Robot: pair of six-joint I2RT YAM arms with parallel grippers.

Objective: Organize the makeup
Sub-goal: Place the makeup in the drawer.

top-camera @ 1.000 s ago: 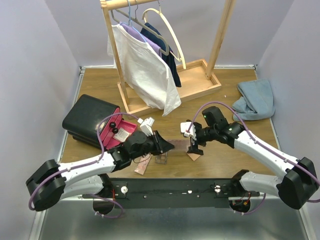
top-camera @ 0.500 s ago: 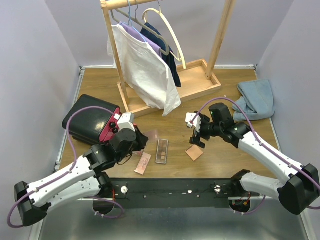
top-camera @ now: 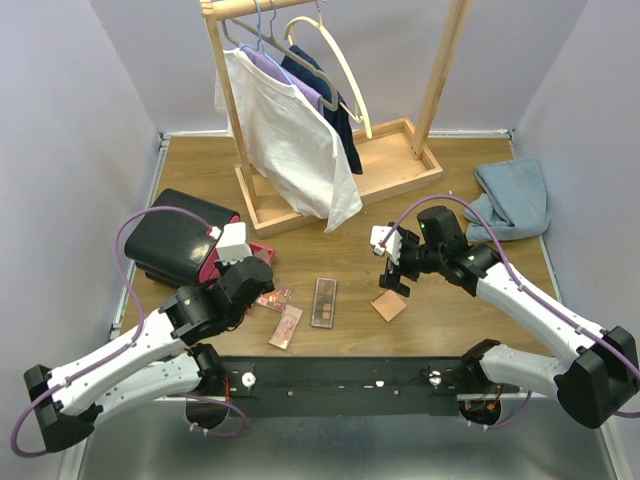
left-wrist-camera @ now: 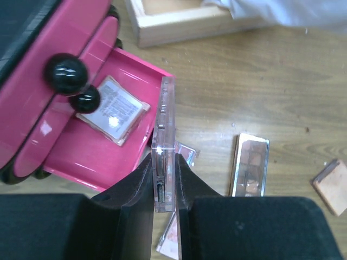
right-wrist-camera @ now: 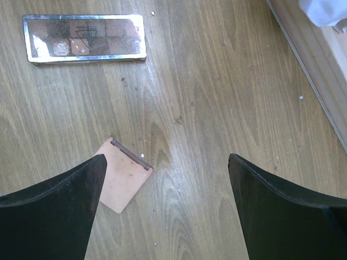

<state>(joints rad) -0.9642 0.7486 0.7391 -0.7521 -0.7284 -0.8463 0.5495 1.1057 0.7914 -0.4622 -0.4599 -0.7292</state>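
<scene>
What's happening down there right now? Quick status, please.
Left claw shut on clear palette, edge-up by open pink drawer. Right claw open above peach compact. Square compact lies in drawer, room beside it.

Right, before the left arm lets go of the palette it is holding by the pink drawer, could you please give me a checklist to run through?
1. Grip: the left gripper pinches the clear-edged flat palette edge-on between its fingers: ok.
2. Pink plastic drawer of the black case pulled open: ok.
3. Room inside: one square labelled compact lies there, with bare floor beside it: ok.
4. Palette fully over the drawer: cannot tell; in the wrist view it lines up with the drawer's side wall.
5. Right gripper open, above the peach square compact on the wooden table, apart from the left arm: ok.
</scene>
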